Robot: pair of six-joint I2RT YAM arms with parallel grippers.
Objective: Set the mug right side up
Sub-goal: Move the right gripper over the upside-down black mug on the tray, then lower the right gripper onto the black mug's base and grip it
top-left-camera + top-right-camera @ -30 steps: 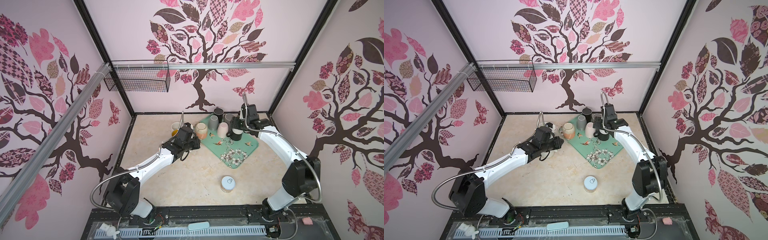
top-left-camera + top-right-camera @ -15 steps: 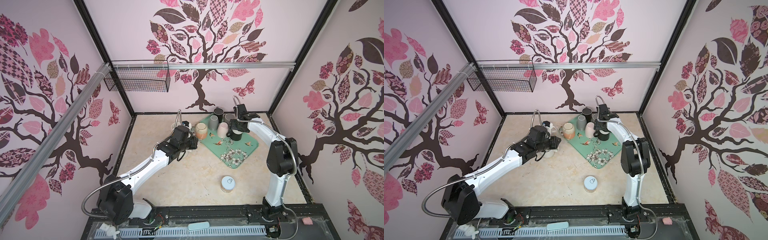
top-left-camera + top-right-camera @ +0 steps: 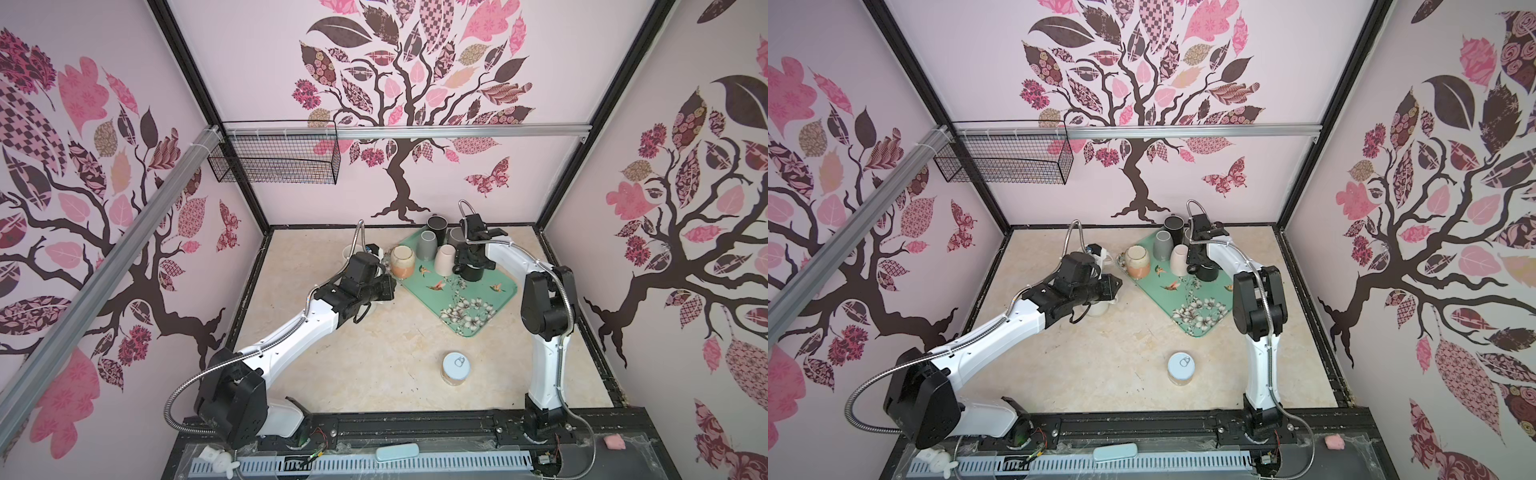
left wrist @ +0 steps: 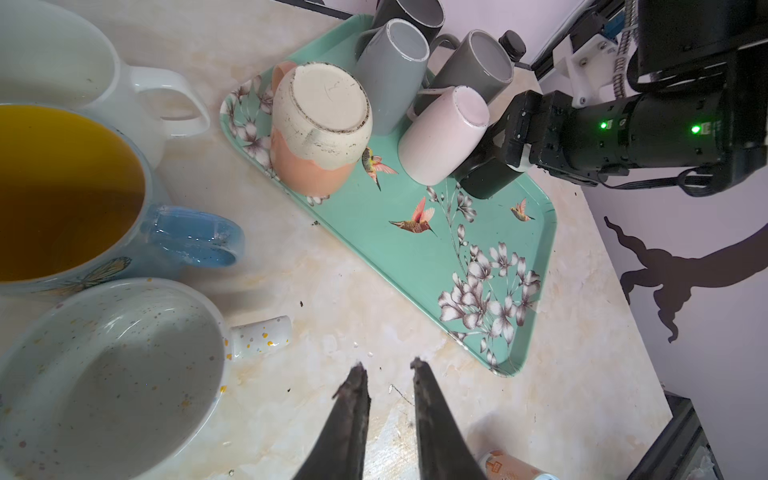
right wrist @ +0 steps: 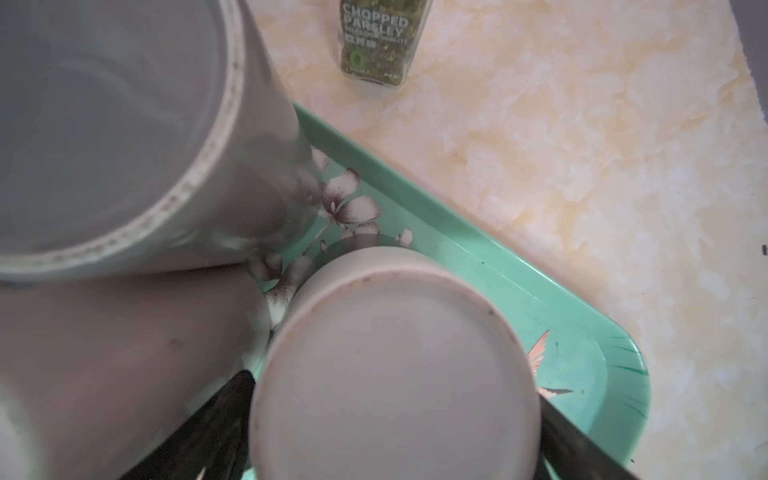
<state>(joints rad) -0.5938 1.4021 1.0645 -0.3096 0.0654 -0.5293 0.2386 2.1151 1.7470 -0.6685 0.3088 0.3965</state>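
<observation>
my right gripper [image 5: 395, 392] spread wide astride the upturned dark mug [image 5: 390, 353], round matte base up, on the far right part of the glossy green floral tray [image 3: 494, 299], pink mug [image 3: 444, 259] touching left, grey mug [image 3: 455, 237] crowding behind, my left gripper [image 4: 386, 368] narrowly parted, empty, near a speckled ceramic mug [image 4: 112, 374]

On the marbled beige desk [image 3: 353, 353] we see a mint-green tray [image 3: 490, 293], printed with hummingbirds and white blossoms, lying askew toward the back right. A tin can [image 3: 456, 368] with a pull-tab lid stands upright near the front, well apart from the tray. Just off the tray's edge stands a clear jar [image 5: 380, 41] labelled chopped parsley. A black wire basket [image 3: 274, 164] hangs from the aluminium rail [image 3: 415, 132] at the back left. We note a tree decal [image 3: 401, 83] and a butterfly decal [image 3: 488, 180] on the pink back wall. Along the front ledge lie a pale blue oblong [image 3: 397, 451], a small pink lump [image 3: 614, 441] and a white rabbit figure [image 3: 222, 460].
</observation>
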